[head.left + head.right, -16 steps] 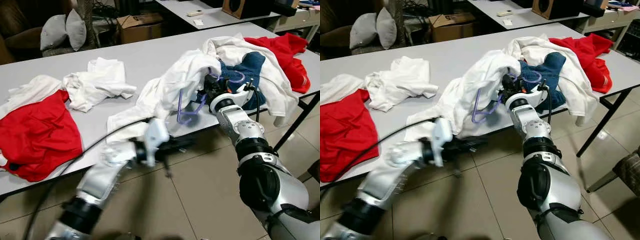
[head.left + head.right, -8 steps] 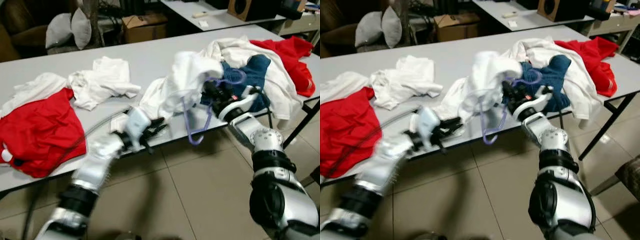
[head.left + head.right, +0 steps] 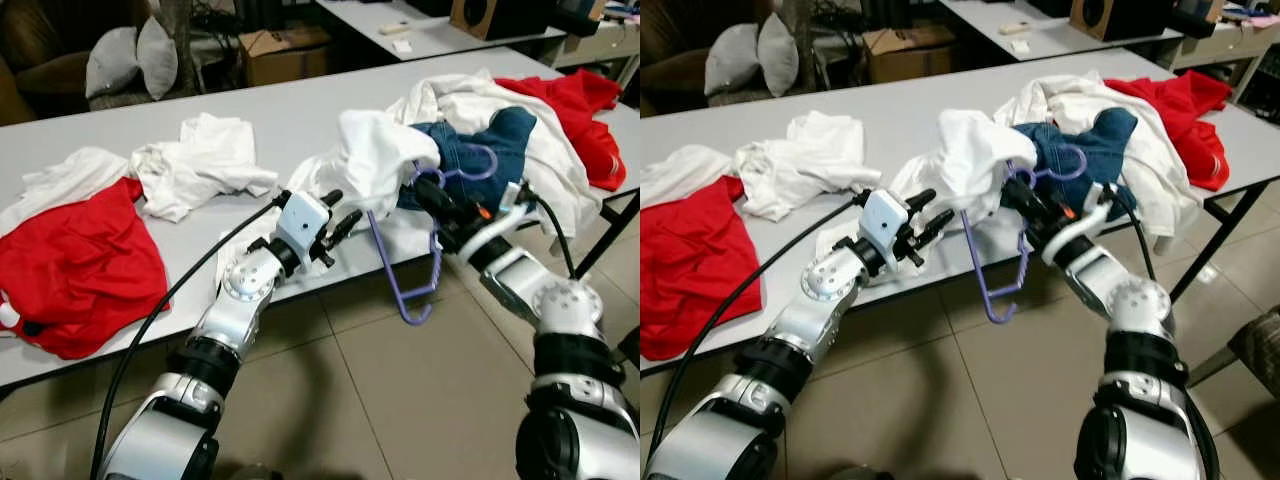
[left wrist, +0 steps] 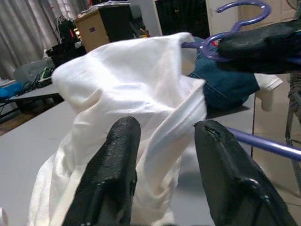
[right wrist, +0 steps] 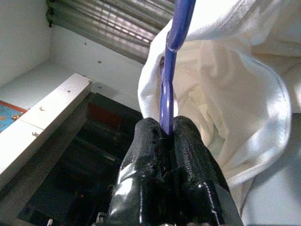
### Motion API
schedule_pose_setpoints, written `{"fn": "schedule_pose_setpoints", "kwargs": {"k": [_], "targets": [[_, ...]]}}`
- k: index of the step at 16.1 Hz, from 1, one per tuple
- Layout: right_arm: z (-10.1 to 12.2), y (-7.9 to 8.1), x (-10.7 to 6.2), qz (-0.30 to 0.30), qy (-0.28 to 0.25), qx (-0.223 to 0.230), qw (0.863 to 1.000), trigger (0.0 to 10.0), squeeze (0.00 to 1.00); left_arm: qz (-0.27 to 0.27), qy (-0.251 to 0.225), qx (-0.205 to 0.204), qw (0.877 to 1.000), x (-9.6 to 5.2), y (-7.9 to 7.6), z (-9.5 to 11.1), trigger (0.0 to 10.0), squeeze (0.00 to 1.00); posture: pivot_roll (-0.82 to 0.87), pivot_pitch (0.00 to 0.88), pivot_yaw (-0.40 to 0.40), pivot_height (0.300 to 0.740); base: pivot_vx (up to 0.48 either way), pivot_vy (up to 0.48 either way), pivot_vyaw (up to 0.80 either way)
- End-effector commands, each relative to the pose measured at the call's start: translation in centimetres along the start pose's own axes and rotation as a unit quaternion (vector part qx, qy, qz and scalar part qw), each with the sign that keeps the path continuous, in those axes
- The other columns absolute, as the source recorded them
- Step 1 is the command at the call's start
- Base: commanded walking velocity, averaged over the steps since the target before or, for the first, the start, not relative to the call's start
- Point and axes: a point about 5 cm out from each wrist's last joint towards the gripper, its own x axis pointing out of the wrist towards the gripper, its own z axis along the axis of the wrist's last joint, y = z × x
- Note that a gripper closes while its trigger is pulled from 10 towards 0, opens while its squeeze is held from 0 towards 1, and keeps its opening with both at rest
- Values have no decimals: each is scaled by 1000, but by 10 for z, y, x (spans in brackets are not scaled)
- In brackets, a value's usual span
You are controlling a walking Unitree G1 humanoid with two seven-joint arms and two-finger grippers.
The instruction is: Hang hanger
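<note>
A purple plastic hanger (image 3: 408, 268) hangs tilted past the table's front edge, its hook (image 3: 478, 160) up by the jeans. My right gripper (image 3: 428, 193) is shut on the hanger just below the hook; its pads (image 5: 160, 155) pinch the purple bar (image 5: 170, 61). A white shirt (image 3: 372, 152) is draped over the hanger's upper arm and trails onto the grey table (image 3: 280, 115). My left gripper (image 3: 343, 207) is open, just left of the shirt's hanging fold; its fingers (image 4: 117, 174) frame the white cloth (image 4: 131, 80).
Blue jeans (image 3: 495, 135), white clothes (image 3: 480, 100) and a red garment (image 3: 575, 100) are heaped at the table's right end. A white garment (image 3: 205, 160) and a red one (image 3: 80, 260) lie on the left. A table leg (image 3: 610, 235) stands right; tiled floor lies below.
My left gripper moved from near the table edge to the white shirt's fold. My right gripper pulled the hanger outward, so it now dangles past the edge with the shirt lifted.
</note>
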Motion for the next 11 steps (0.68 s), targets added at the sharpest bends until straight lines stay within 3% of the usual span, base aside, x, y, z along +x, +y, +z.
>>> {"fn": "schedule_pose_setpoints", "kwargs": {"k": [1,5,6,7,11], "targets": [[4,7,-1,15,-2,-8,1000,10000,0,-4,3,3,1000,3,0,-1,10000,1000,-133,0,49,740,0,0,0],[6,12,-2,20,-3,-11,1000,10000,0,-41,55,-3,998,8,-16,-19,10000,1000,-138,0,47,740,0,0,0],[6,13,-2,22,-3,-11,1000,10000,0,-38,58,-7,998,9,-16,-20,10000,102,-139,0,45,740,0,0,0],[7,14,-1,23,-4,-11,1000,10000,0,-32,62,-11,997,10,-16,-21,10000,0,-139,0,45,740,0,0,0],[10,18,0,28,-9,-12,1000,10000,0,35,83,-86,992,19,-4,-23,10000,0,-143,0,46,740,0,0,0]]}}
